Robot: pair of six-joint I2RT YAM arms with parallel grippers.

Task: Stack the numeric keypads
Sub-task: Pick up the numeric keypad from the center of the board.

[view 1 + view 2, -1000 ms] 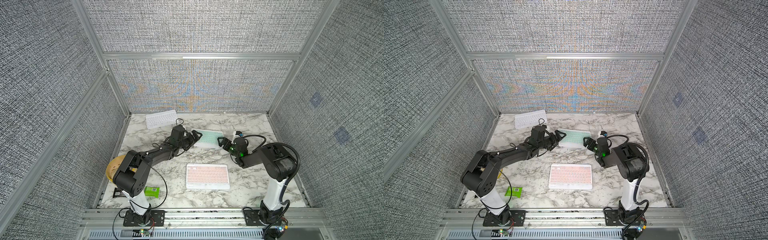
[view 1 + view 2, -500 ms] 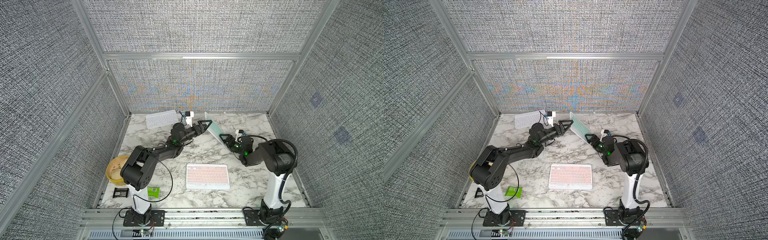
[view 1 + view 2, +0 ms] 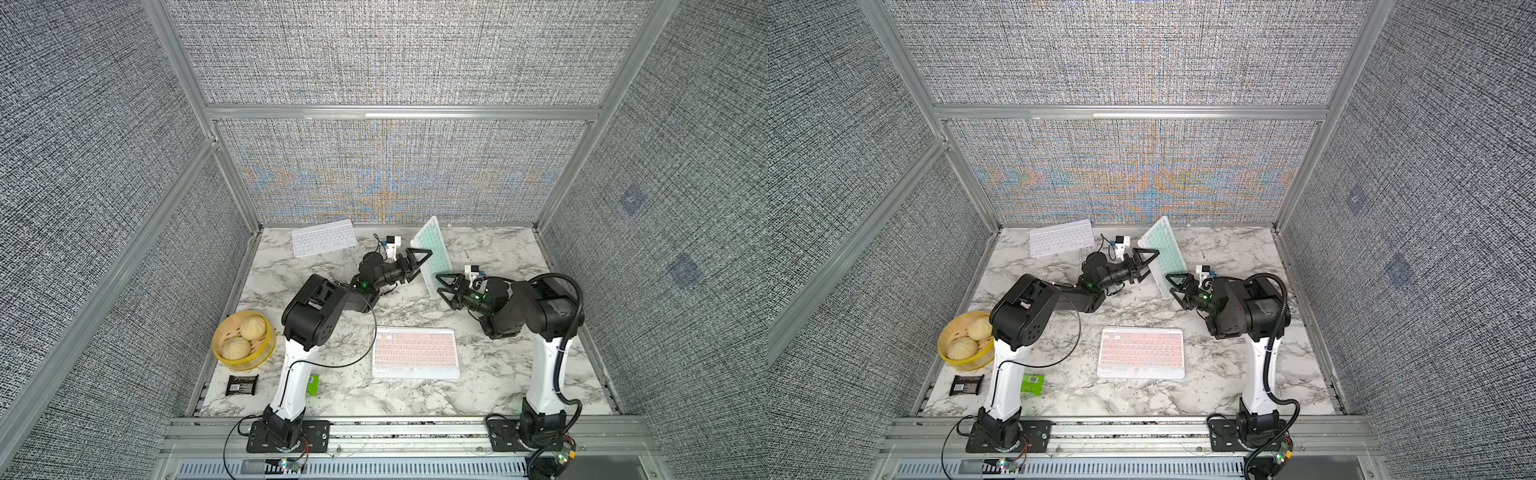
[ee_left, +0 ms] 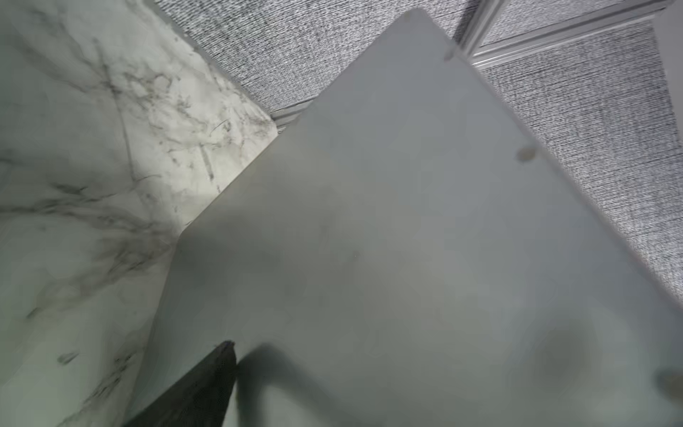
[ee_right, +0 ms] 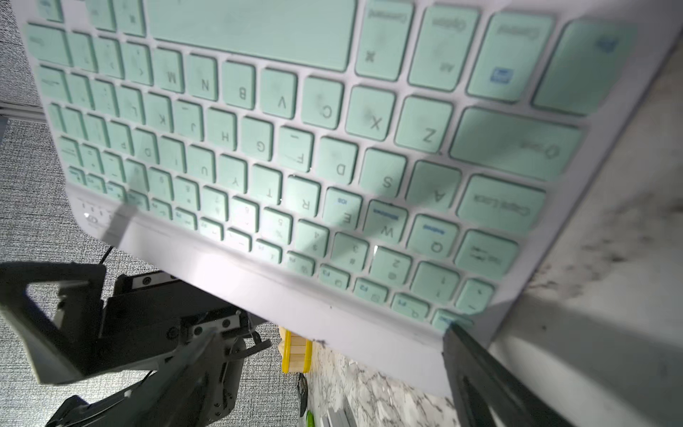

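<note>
A mint green keypad point(image 3: 432, 249) point(image 3: 1165, 249) stands tilted up on one short edge at the middle back of the marble table. My left gripper point(image 3: 417, 266) point(image 3: 1148, 266) is open with its fingers against the keypad's plain white back point(image 4: 406, 240). My right gripper point(image 3: 441, 286) point(image 3: 1173, 286) point(image 5: 332, 329) is open against the key side point(image 5: 295, 148), near the lower edge. Neither closes on it. A pink keypad point(image 3: 415, 347) point(image 3: 1142, 347) lies flat at the front centre. A white keypad point(image 3: 324, 237) point(image 3: 1062, 237) lies flat at the back left.
A yellow bun basket point(image 3: 243, 340) sits at the left edge, with a dark packet point(image 3: 242, 384) in front of it. A green packet point(image 3: 1032, 383) lies by the left arm's base. Grey fabric walls close in three sides.
The mint keypad lay flat a second ago. Both grippers have tipped it up, and it now stands steeper and further back. The left arm has stretched toward the back wall.
</note>
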